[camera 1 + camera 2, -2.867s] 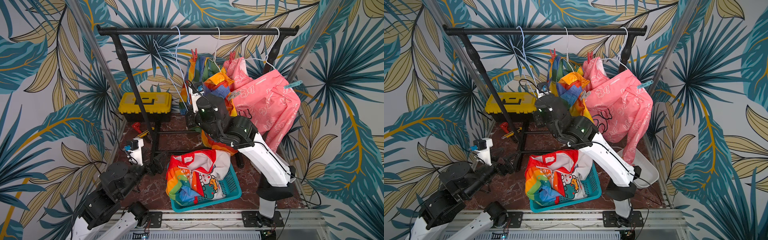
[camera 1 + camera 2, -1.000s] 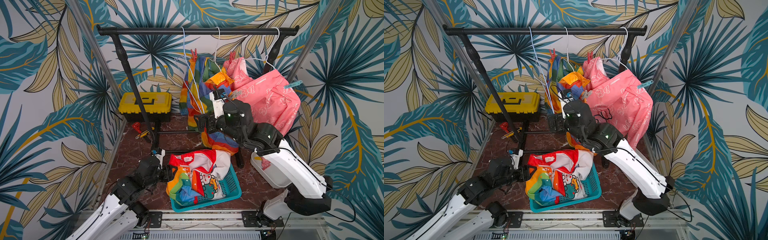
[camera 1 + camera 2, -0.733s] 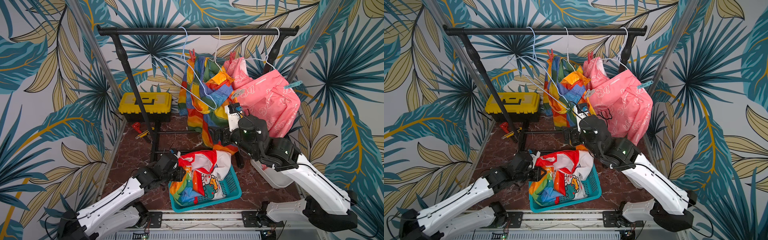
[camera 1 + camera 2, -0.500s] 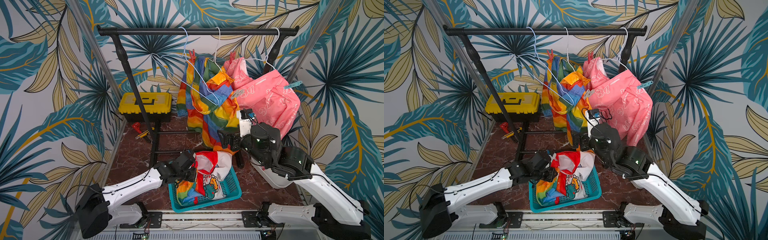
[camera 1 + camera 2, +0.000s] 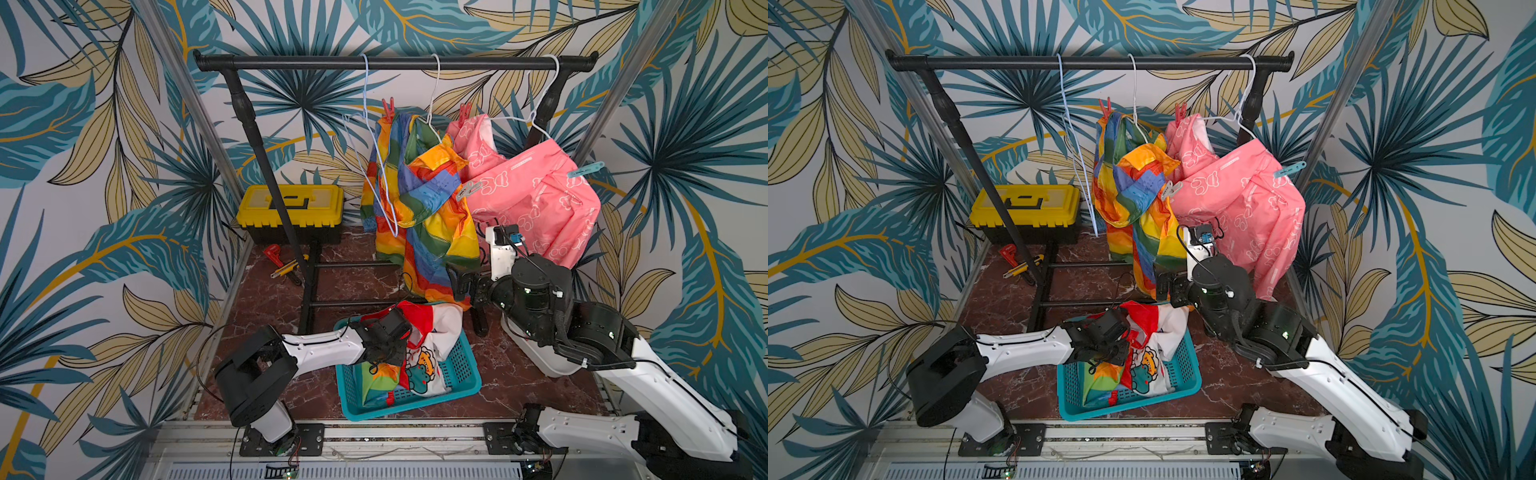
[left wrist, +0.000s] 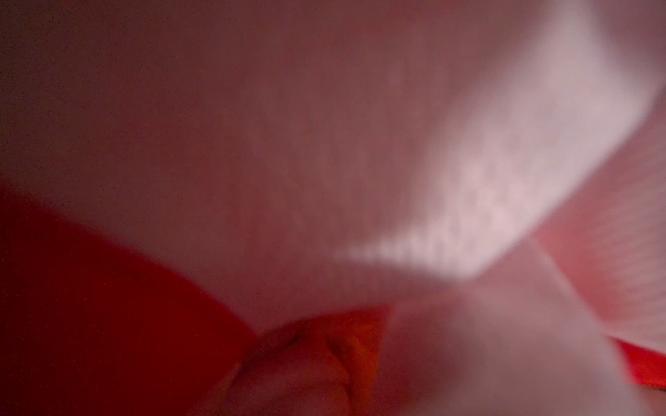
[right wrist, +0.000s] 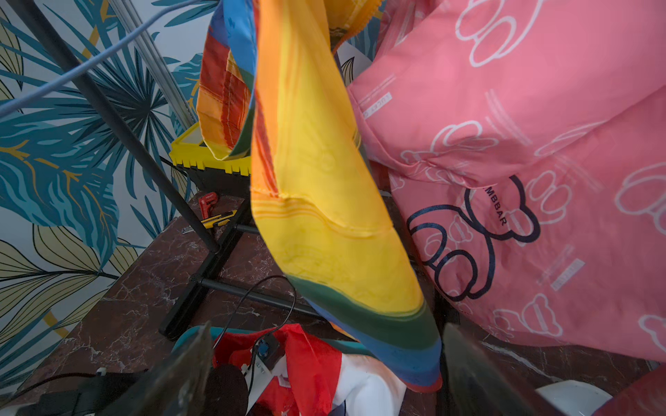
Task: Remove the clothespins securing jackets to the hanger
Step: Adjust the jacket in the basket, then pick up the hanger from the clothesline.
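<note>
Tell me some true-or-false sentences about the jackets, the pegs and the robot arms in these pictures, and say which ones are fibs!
1. The red jacket lies in the teal basket. True.
2. The pink jacket lies on the floor. False: it hangs on a white hanger.
3. A light blue clothespin is clipped on the pink jacket. True.
4. The toolbox is green. False: it is yellow.
5. The right gripper is shut. False: its jaws stand wide open.

Thin, slightly shiny cloth makes up the rainbow-striped jacket (image 5: 419,199) and the pink jacket (image 5: 536,199) at upper centre, the rail (image 5: 291,63) above them looks like matt black metal, the teal basket (image 5: 459,368) below is perforated plastic, and the floor (image 5: 270,299) is glossy veined stone.
</note>
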Tool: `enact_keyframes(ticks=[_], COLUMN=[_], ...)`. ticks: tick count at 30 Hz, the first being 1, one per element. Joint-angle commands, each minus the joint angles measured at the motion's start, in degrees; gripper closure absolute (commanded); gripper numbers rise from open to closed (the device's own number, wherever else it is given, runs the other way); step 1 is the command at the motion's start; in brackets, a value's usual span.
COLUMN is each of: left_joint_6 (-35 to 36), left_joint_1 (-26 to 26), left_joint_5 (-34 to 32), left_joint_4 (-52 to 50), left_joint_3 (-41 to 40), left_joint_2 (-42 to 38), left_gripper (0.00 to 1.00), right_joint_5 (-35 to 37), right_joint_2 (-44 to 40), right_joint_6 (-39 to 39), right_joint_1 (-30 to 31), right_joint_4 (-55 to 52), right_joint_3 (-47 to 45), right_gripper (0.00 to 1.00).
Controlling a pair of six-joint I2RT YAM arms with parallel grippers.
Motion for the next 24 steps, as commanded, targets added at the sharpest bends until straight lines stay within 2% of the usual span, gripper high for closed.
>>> enact_keyframes(ticks=[1,3,5,7,8,10,14,16,19,21,24], left_joint_6=[0.9,1.8,2.7,3.7,4.9,6.4,6.2,6.4,7.5,8.8,11.0], left_joint_1=[3.2,3.4,3.3,2.1,0.7,-1.2,-2.1,-2.6,-5.0,-7.3,-9.7], left_joint_5=[-8.7,-11.9,-13.1,-12.8,-13.1,-11.5,-9.2,-9.2,-9.9,-10.9,-11.8], left_joint_4=[-0.9,-0.9,-0.9,-0.6,-0.9,-2.7,-10.4,-12.7,-13.7,-13.6,-13.1], left_joint_3=[-2.6,-2.8,-2.5,-2.8,-2.8,-2.1,0.6,1.8,5.3,9.2,16.2], left_joint_2=[1.4,1.0,0.3,-3.9,-7.8,-14.9,-30.0,-36.8,-43.1,-43.7,-40.3], left_gripper=[0.83,0.82,0.75,0.59,0.47,0.31,0.14,0.10,0.08,0.07,0.03], right_joint_5=[1.4,2.2,3.1,4.1,4.7,5.1,2.9,2.1,5.2,6.1,7.9], right_joint_2=[0.8,1.2,1.5,1.8,1.6,0.6,-2.9,-4.5,-6.1,-7.0,-7.1], right_joint_6=[-0.6,-1.0,-1.3,-1.6,-1.6,-1.5,-1.1,-1.1,-0.6,-0.3,-1.1], right_joint_1=[0.2,0.2,0.1,0.1,0.0,-0.2,-0.6,-0.7,-1.2,-1.9,-3.1], right_joint_4=[2.3,2.8,3.2,3.0,3.2,3.7,4.4,3.9,1.6,0.8,1.6], right_joint_3=[-1.0,-0.8,-0.5,0.0,-0.3,-1.2,-2.9,-3.2,-3.5,-3.6,-3.8], right_gripper=[0.00,0.00,0.01,0.00,0.00,0.01,0.01,0.01,0.01,0.01,0.01])
